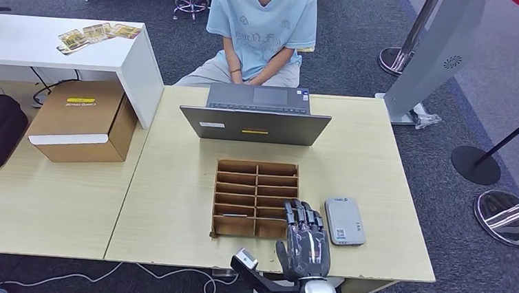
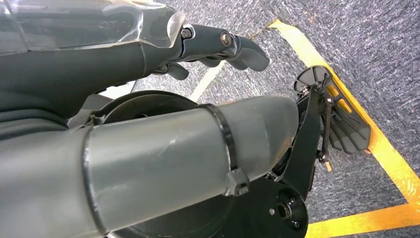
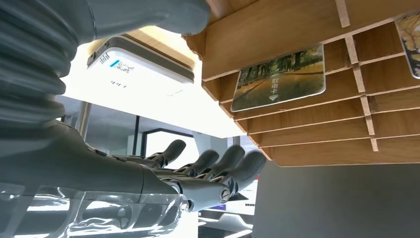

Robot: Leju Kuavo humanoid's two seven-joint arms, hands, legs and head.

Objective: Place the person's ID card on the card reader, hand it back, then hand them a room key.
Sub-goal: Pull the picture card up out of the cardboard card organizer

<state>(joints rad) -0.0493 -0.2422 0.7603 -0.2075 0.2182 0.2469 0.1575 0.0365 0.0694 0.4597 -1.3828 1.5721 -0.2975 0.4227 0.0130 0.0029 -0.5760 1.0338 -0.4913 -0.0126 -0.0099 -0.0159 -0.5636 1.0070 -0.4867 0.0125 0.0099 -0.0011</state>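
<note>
Mock reception desk (image 1: 171, 182), laptop (image 1: 255, 122), card reader (image 1: 344, 221), queue barrier posts (image 1: 476, 162), grey carpet (image 1: 361, 29)

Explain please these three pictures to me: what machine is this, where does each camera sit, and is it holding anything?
This is a humanoid robot at a desk. The head view looks down from its body; the other two cameras sit at its wrists. Its right hand hovers, fingers spread and empty, between a wooden rack and a white card reader. The rack holds a card. Behind stand a laptop and a seated person. The left hand hangs over the floor and holds nothing.
</note>
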